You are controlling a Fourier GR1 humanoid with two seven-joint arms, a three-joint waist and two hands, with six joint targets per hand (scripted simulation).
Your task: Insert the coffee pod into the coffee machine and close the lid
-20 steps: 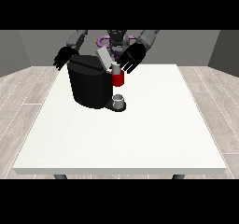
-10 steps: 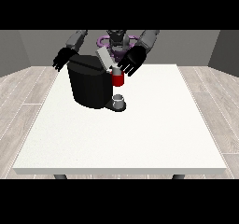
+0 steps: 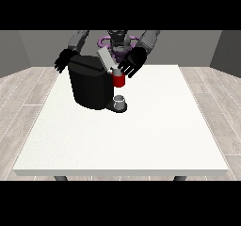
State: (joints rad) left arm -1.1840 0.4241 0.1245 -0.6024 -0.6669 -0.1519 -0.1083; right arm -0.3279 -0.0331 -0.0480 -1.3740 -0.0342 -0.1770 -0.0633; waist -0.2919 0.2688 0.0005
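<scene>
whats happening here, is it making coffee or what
A humanoid robot stands behind a large white table working at a black coffee machine. The machine's grey lid is tilted up, open. The black hand at the view's right is at the machine's red front part, fingers spread. The hand at the view's left hangs behind the machine's other side. A small grey cup sits under the spout. The pod itself is the grey cylinder in the top of the red part.

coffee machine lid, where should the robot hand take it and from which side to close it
Probably the raised free end of the lid, which stands tilted up above the black coffee machine. Come from the view's left of it, pressing to the right and down. The robot hand at the view's right is nearest, just beside it.
</scene>
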